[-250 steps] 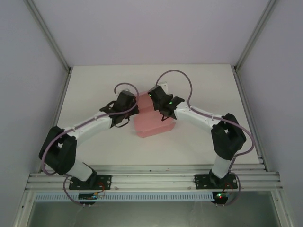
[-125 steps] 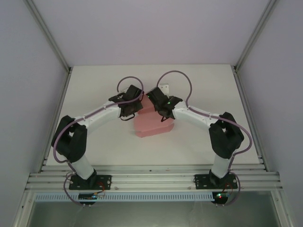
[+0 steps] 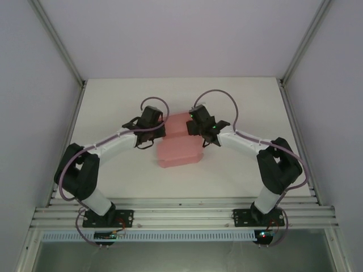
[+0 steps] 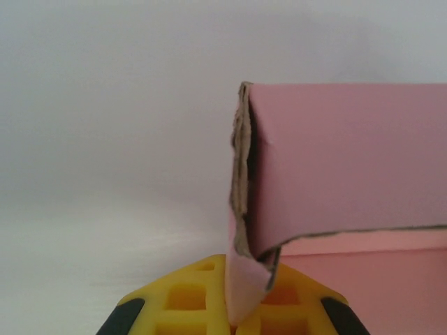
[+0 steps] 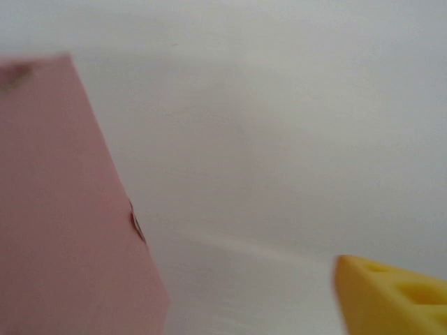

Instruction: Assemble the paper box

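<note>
While the left gripper [image 4: 241, 296] pinches the paper box [image 4: 349, 160], table [image 3: 249, 102] surrounds it.

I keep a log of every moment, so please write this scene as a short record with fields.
object: paper box, pink, looks partly folded
support: white table, box lies on it
left: left gripper shut on a flap at the box's end
right: right gripper at the box's far side, open; its yellow finger apart from the box
</note>
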`<state>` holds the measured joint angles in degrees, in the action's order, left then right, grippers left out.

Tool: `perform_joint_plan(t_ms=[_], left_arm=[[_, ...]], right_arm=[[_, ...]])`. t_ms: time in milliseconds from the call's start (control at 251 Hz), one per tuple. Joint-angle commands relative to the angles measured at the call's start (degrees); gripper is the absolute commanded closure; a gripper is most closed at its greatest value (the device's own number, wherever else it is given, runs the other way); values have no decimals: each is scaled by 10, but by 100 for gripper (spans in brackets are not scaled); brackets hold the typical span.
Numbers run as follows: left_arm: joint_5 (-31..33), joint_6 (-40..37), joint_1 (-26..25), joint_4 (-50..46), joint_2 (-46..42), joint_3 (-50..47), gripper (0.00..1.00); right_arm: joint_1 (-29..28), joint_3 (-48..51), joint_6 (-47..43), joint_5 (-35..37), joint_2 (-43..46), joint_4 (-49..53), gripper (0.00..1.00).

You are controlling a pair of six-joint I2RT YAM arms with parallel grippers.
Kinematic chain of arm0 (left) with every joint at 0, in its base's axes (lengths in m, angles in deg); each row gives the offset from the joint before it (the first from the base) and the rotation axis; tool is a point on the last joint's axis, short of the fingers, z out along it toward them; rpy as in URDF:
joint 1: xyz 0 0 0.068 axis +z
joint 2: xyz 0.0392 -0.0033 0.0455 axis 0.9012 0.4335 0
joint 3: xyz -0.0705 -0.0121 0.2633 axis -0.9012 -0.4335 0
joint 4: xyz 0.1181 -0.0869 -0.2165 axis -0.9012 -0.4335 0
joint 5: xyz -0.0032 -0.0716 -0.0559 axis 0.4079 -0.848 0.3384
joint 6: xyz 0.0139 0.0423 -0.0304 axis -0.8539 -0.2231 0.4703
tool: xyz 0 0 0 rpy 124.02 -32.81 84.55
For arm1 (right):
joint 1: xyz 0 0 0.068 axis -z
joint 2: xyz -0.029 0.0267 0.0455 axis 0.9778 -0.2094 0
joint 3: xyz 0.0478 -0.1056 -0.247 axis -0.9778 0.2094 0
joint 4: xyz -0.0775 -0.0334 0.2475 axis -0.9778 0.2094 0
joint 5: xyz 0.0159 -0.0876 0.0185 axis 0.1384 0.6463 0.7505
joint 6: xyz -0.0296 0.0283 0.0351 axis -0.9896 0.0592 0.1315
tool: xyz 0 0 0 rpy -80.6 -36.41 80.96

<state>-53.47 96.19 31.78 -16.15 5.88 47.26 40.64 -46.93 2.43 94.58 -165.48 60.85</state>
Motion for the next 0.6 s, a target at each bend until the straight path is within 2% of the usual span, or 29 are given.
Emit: perform_joint_plan(t_ms=[0, 168, 275, 507, 595], left_arm=[[-28, -43, -3, -8, 16, 45, 100], [-4, -95, -2, -67, 27, 82, 100], [-1, -161, 2, -106, 27, 101, 100], [-69, -420, 3, -219, 30, 160, 100], [-55, -537, -9, -254, 29, 171, 100]], right_arm=[[0, 13, -31, -148, 31, -59, 1], [7, 40, -19, -175, 75, -59, 1], [19, 75, -2, -206, 125, -75, 1], [74, 133, 70, -186, 237, 6, 1], [99, 162, 92, -163, 272, 23, 1]])
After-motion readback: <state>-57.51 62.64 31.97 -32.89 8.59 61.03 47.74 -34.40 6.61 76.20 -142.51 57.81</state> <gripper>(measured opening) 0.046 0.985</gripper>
